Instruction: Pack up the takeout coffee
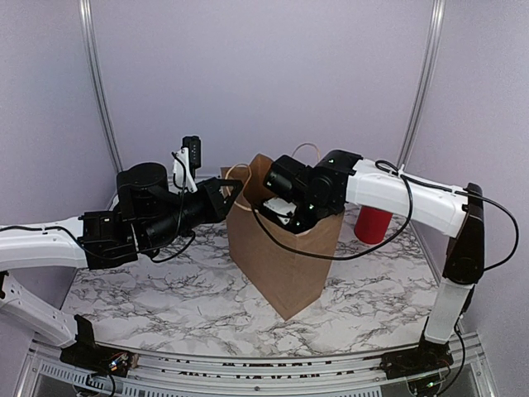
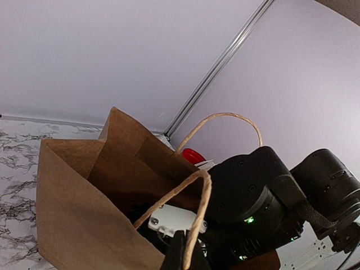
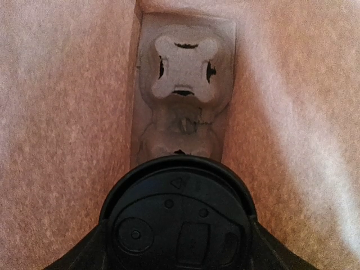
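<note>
Takeout coffee point(image 3: 179, 216), one lidded cup, was clamped in the right gripper point(image 3: 179, 250) inside one bag point(image 1: 281, 256), its body hidden; the left gripper point(image 2: 183, 256) pinched one handle point(image 2: 198, 205).

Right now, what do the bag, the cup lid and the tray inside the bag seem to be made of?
Bag: brown kraft paper, matte and creased, with twisted paper-cord handles. Lid: black plastic, smooth with a slight sheen and moulded markings. Tray: probably moulded paper pulp, pale, dull and fibrous-looking, though the light in there is dim.
</note>
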Action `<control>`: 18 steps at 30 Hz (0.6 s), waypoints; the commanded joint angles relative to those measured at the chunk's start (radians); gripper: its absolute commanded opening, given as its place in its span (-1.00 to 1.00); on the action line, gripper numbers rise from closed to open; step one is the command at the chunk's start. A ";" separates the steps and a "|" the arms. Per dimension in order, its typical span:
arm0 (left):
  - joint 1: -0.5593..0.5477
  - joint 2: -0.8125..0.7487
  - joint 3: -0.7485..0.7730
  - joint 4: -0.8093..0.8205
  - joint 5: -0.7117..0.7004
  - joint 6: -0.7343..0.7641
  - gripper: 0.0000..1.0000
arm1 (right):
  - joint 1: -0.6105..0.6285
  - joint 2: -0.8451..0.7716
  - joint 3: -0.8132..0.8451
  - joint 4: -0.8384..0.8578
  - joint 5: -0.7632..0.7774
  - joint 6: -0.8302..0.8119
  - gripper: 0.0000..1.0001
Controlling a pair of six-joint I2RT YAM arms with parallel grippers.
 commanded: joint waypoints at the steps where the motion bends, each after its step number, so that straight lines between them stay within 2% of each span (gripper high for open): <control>1: -0.004 0.000 0.031 -0.013 -0.007 0.020 -1.00 | 0.009 0.031 -0.036 -0.041 0.003 -0.012 0.51; 11: -0.004 0.000 0.036 -0.013 -0.005 0.022 -1.00 | 0.009 0.034 -0.005 -0.056 0.020 -0.012 0.54; 18: -0.003 0.008 0.036 -0.013 -0.009 0.024 -1.00 | 0.009 0.034 0.160 -0.113 0.038 -0.010 0.53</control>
